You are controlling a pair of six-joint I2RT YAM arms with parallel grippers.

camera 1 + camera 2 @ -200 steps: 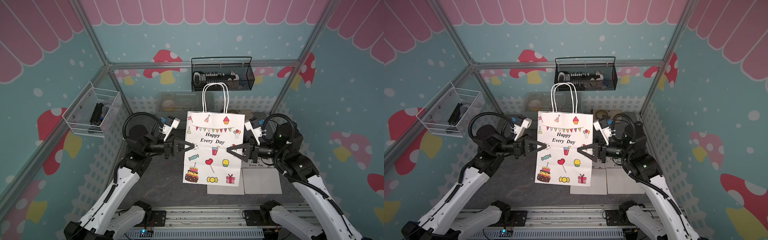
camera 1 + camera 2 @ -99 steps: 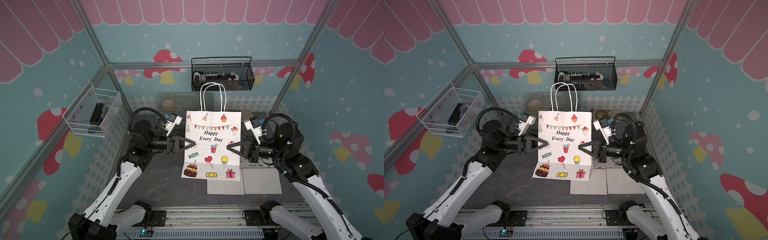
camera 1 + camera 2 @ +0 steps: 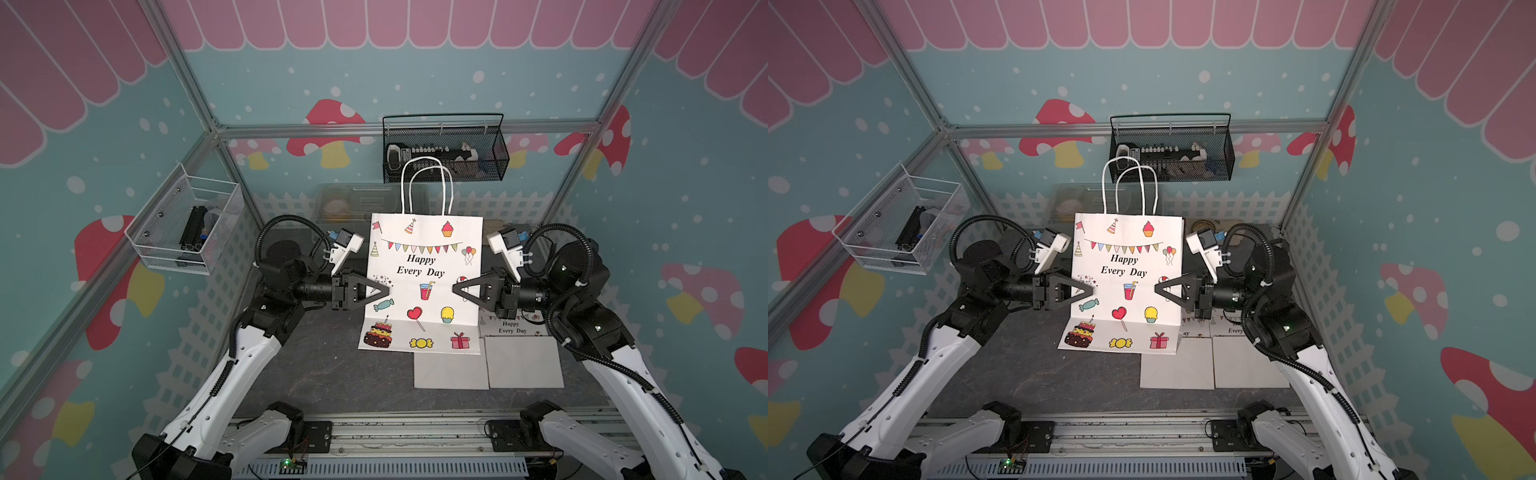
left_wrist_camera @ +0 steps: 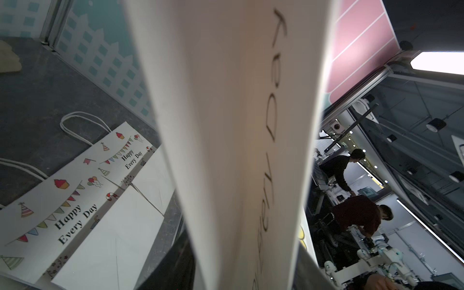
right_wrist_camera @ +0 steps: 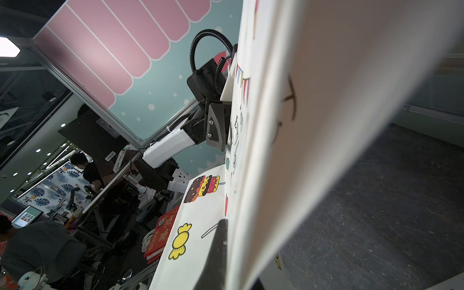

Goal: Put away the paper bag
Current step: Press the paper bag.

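The right tool [image 3: 457, 289] is clenched on the right edge of the paper bag [image 3: 424, 266], roughly halfway up its side. In the right wrist view one dark finger [image 5: 216, 253] lies flat against the printed front of the bag. The left tool [image 3: 384, 291] reaches in from the opposite side at the same height, its tip over the bag's left edge. It is standing open, not pinching the paper: the left wrist view is filled by the bag's side panel [image 4: 238, 125], with a dark finger on either side. Both tools point straight at each other across the bag.

The bag hangs upright between them, above the middle of the worktop [image 3: 332, 374], its "Happy Every Day" face turned towards the top views. Its bottom strip, printed with the cake, candy and gift, is creased forward and hangs well above the worktop. The white cord handles [image 3: 426, 187] stand up from its top edge.

Below the bag's lower right corner, two folded bags [image 3: 523, 361] lie flat side by side on the worktop. Behind the bag sits a clear box [image 3: 353, 203]. Above that, a black mesh basket [image 3: 444, 153] hangs on the back wall. A white wire basket [image 3: 187, 226] is mounted on the left wall, well apart from the bag.
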